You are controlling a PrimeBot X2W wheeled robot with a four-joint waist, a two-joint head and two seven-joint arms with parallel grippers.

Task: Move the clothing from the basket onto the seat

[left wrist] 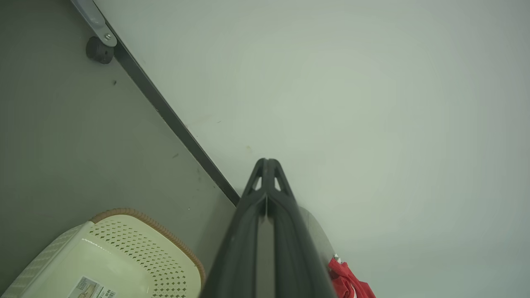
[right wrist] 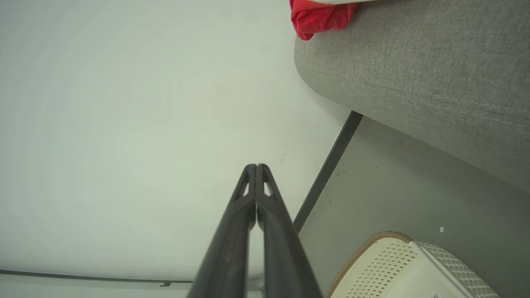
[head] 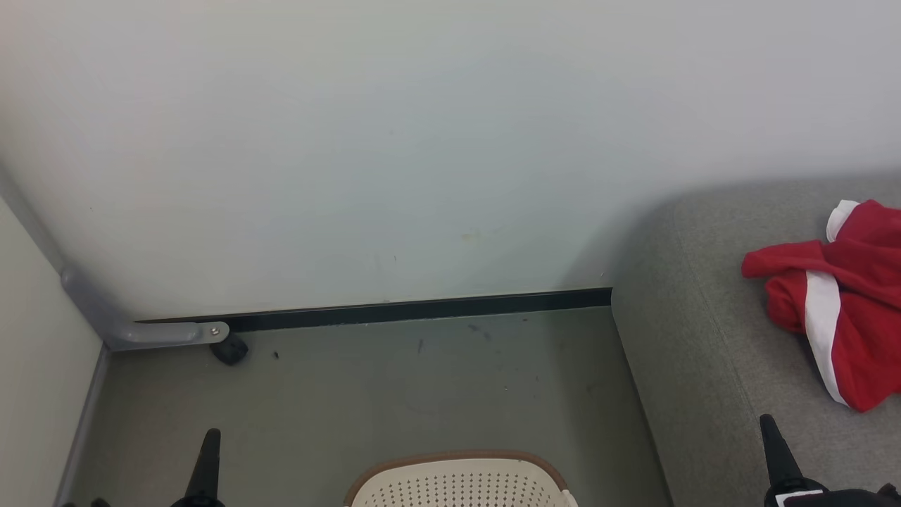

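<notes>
Here, red clothing on the seat, outside the basket.

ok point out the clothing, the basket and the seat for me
clothing (head: 866, 310), head view, red fabric right of its white stripe
basket (head: 461, 486), head view, perforated wall under the brown rim
seat (head: 704, 331), head view, bare grey upholstery left of the clothing
</notes>
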